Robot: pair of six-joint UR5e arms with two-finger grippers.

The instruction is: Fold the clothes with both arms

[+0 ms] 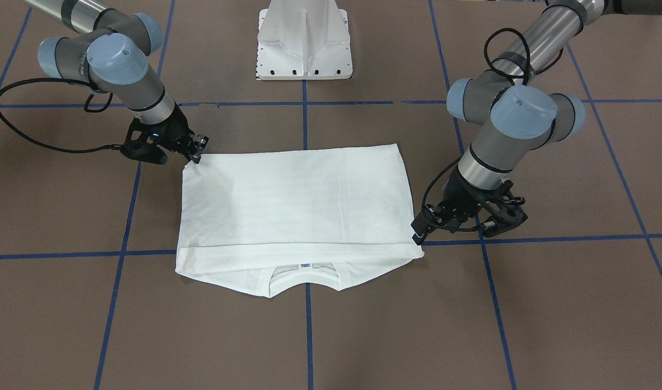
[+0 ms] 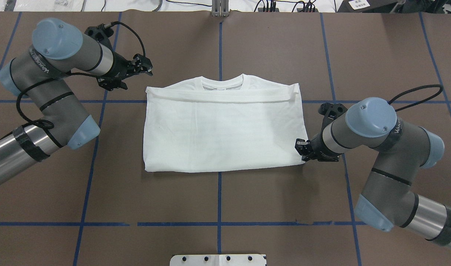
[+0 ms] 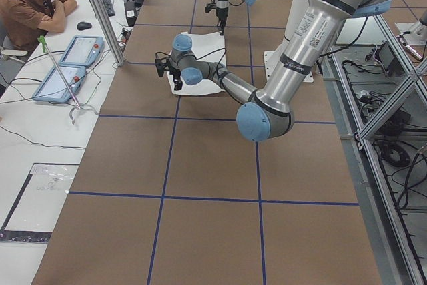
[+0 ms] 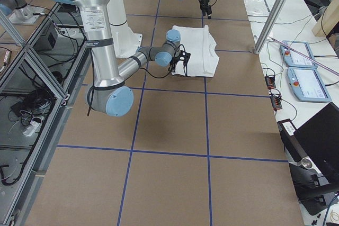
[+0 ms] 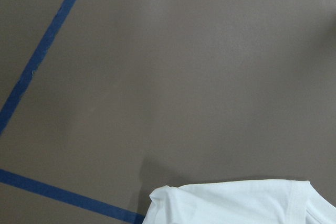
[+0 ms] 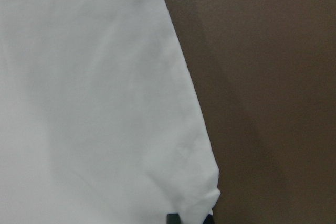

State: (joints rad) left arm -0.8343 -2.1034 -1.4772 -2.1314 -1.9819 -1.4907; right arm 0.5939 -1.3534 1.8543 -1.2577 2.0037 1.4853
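The clothes are one white shirt (image 2: 221, 129), folded into a rectangle and lying flat, with its ribbed collar (image 2: 222, 83) on the far side. My left gripper (image 2: 146, 66) hovers just off the shirt's far-left corner with its jaws apart and nothing between them. The left wrist view holds only that corner of the shirt (image 5: 236, 203) on bare table. My right gripper (image 2: 301, 149) sits low at the near-right corner, nearly closed. In the right wrist view a dark fingertip (image 6: 173, 217) shows at the edge of the shirt (image 6: 94, 103). In the front view the left gripper (image 1: 419, 234) and right gripper (image 1: 197, 151) flank the shirt (image 1: 293, 200).
The brown table (image 2: 225, 199) carries blue tape grid lines. The white pedestal base (image 1: 305, 40) stands behind the shirt on the robot's side. A person (image 3: 30, 1) sits at a side desk with two tablets (image 3: 70, 65).
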